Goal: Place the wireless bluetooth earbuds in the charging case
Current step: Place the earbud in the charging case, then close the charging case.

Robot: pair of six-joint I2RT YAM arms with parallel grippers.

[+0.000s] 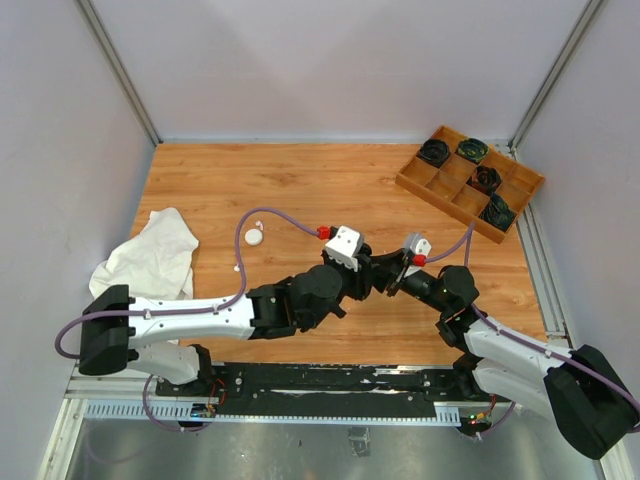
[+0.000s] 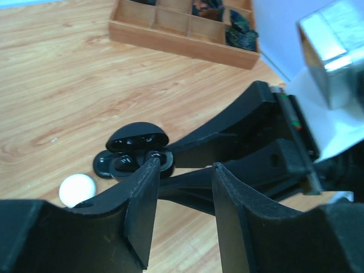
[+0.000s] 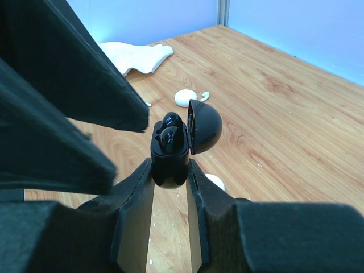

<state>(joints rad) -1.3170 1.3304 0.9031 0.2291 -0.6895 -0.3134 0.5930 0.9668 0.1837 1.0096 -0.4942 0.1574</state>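
Note:
My right gripper (image 3: 170, 168) is shut on a black charging case (image 3: 169, 162) and holds it above the table with its lid (image 3: 205, 126) swung open. Two glossy black earbuds (image 3: 172, 132) sit in the case's wells. My left gripper (image 2: 185, 166) is open and empty, its fingertips right beside the case (image 2: 136, 152). In the top view both grippers meet at mid-table, the left (image 1: 372, 270) and the right (image 1: 398, 280). A tiny white earbud (image 3: 205, 96) lies by a round white case (image 3: 185, 98).
The round white case (image 1: 254, 237) lies left of centre, and a white cloth (image 1: 150, 262) at the left edge. A wooden divided tray (image 1: 520, 190) with several dark coiled bundles stands at the back right. Another white round thing (image 3: 216, 181) lies under the right gripper.

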